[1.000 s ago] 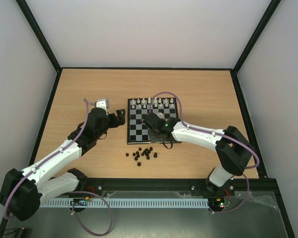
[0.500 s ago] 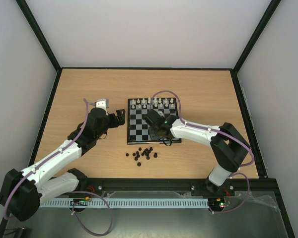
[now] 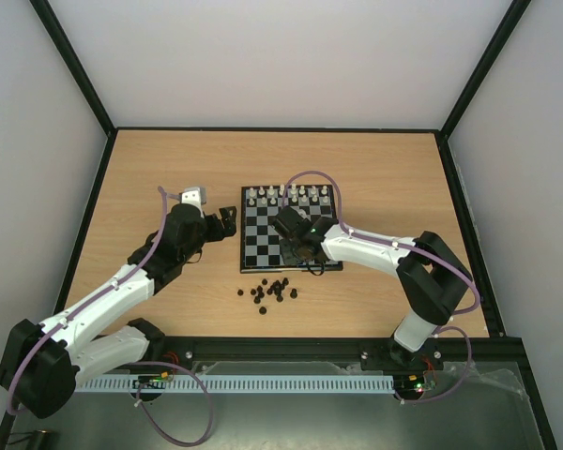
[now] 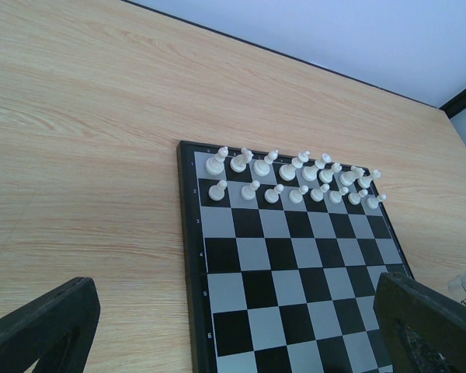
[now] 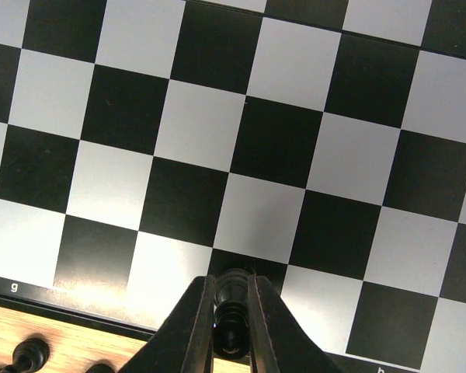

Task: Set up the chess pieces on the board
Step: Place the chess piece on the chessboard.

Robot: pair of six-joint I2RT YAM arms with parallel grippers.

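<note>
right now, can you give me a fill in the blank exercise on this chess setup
1. The right gripper is shut on a single ___ chess piece over the board.
2. The white pieces stand in ___ rows along the board's far edge.
3. The left gripper hangs ___ beside the board, holding nothing.
4. The loose black pieces lie on the table, not yet on the ___.

Missing words: black; two; open; board
</note>
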